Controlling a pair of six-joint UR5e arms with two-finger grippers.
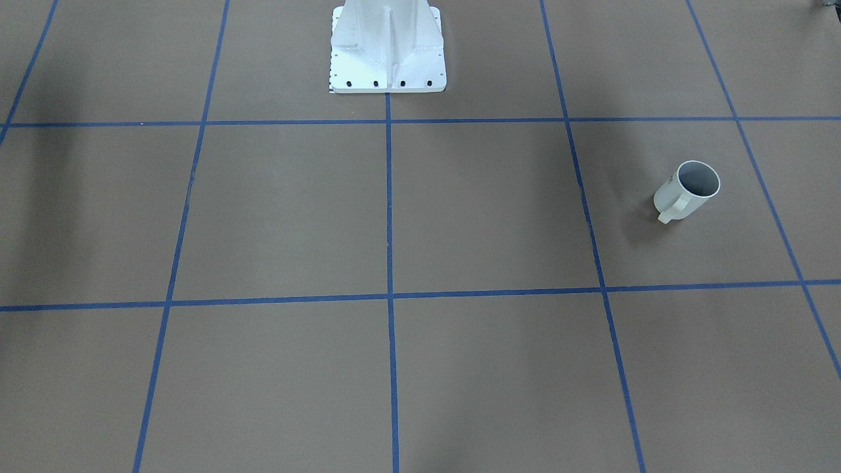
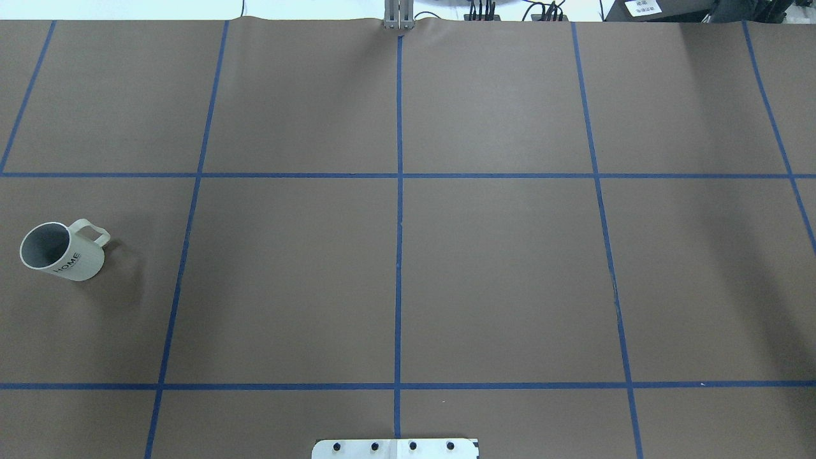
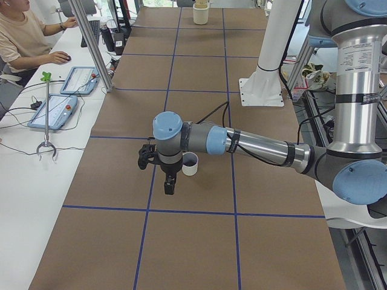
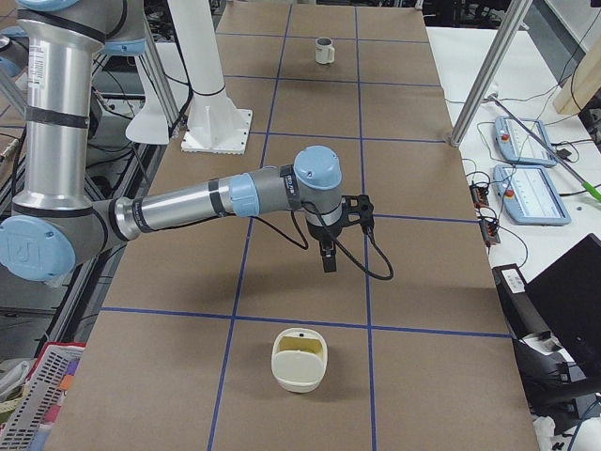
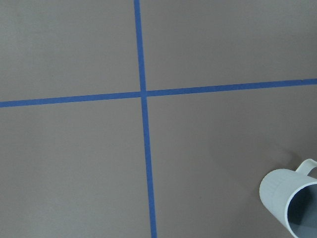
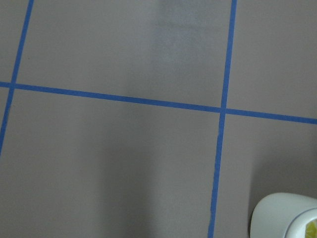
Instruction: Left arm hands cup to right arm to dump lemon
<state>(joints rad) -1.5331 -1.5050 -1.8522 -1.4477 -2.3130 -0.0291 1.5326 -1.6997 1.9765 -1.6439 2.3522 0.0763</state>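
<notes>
This is a robotics lab. A long surface (image 2: pixel 510 287) covered in brown paper is marked into squares with blue tape (image 2: pixel 399 255). A white bolted pedestal (image 1: pixel 387 46) stands at the top centre of the front-facing view. In the side views, jointed silver-and-blue robot arms (image 3: pixel 260 145) reach over the paper. Down the left of the exterior left view runs a white bench (image 3: pixel 24 181) with teach pendants (image 3: pixel 57 112) and cables. An operator (image 3: pixel 24 36) sits at it in the upper left corner, and aluminium frame posts (image 3: pixel 91 42) rise at its edge.

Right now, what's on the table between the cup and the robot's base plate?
Nothing. In the overhead view the stretch from the cup to the base plate is bare brown table, crossed only by blue tape lines.
</notes>
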